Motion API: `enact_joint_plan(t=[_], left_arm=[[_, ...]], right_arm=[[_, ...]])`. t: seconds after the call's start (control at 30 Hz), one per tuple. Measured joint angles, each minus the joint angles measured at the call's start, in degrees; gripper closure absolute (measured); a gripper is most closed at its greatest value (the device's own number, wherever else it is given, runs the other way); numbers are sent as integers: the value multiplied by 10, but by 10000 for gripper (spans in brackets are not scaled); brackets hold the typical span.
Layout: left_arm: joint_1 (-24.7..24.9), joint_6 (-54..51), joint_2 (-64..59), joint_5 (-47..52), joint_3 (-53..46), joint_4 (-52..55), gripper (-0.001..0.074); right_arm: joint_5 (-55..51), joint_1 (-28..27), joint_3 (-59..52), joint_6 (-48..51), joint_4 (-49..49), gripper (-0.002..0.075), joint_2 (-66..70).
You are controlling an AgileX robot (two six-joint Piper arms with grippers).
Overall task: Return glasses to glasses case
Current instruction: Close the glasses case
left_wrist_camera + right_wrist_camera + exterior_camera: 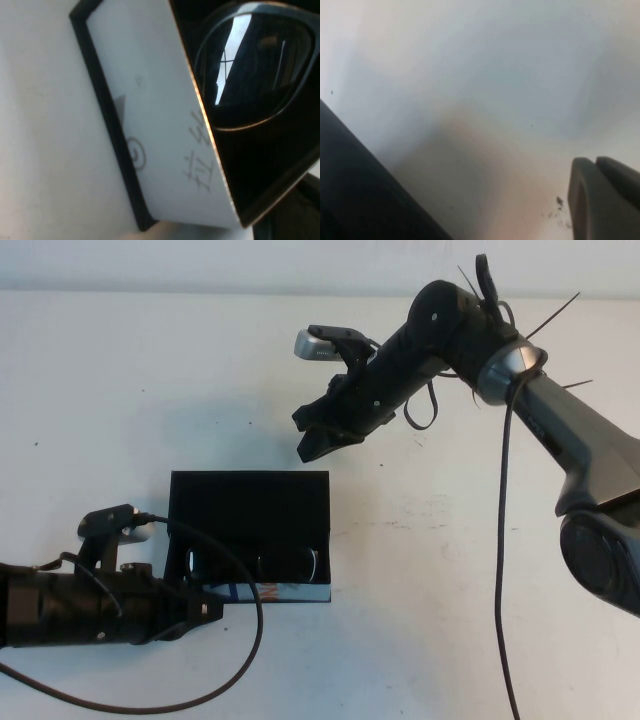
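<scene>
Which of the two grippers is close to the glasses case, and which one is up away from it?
The left gripper sits at the front left corner of the glasses case, which holds the glasses. The right gripper hangs raised beyond the case's far right corner.

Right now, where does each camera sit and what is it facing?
High view: raised, looking down at the white table; left gripper by the open black glasses case, right gripper above.
Left wrist: faces the case's white front edge and dark-framed glasses.
Right wrist: faces table, a fingertip showing.
High and left wrist share the case.
</scene>
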State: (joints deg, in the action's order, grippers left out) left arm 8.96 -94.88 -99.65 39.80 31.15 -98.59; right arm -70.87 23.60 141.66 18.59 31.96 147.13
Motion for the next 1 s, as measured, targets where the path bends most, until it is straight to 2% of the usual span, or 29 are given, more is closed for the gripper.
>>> enact_joint_plan(t=[0.73, 1.0], left_arm=[[0, 0, 0, -2, 0, 0, 739], [0, -5, 0, -4, 0, -2, 739]], right_arm=[[6, 50, -45, -20, 0, 737, -26], [7, 70, -144, -4, 2, 737, -97]])
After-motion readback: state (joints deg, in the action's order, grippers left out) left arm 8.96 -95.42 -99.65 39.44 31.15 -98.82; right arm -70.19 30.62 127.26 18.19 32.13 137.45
